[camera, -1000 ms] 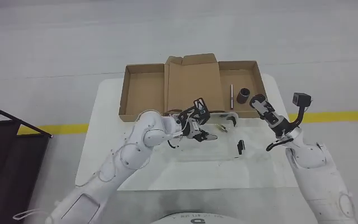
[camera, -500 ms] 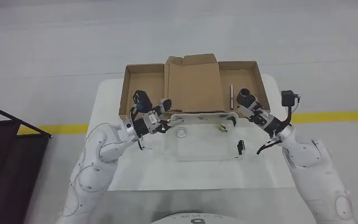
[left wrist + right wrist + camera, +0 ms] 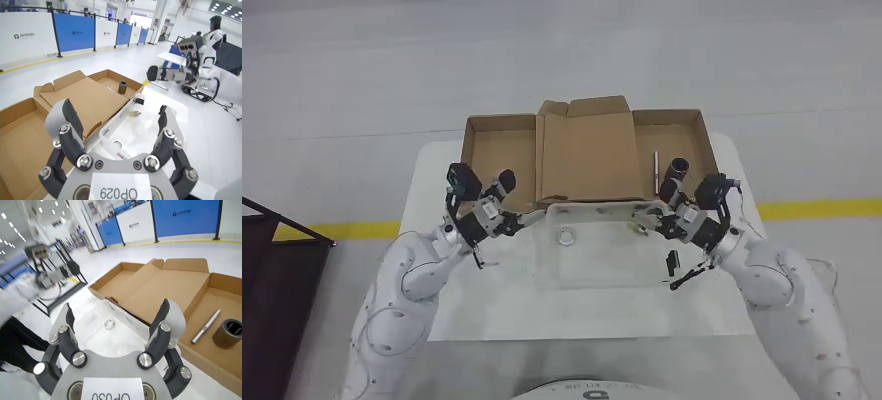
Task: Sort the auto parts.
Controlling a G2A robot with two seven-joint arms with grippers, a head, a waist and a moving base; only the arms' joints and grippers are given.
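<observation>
Both arms' jaws stand spread and empty at the 2 ends of the clear tray (image 3: 612, 262), mid-frame. The white ring (image 3: 566, 238) lies inside, left of centre; best drop squarely over it.

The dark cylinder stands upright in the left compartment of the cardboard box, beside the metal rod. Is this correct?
No. The dark cylinder stands upright beside the metal rod in the right compartment of the cardboard box, not the left; the top view shows it.
</observation>
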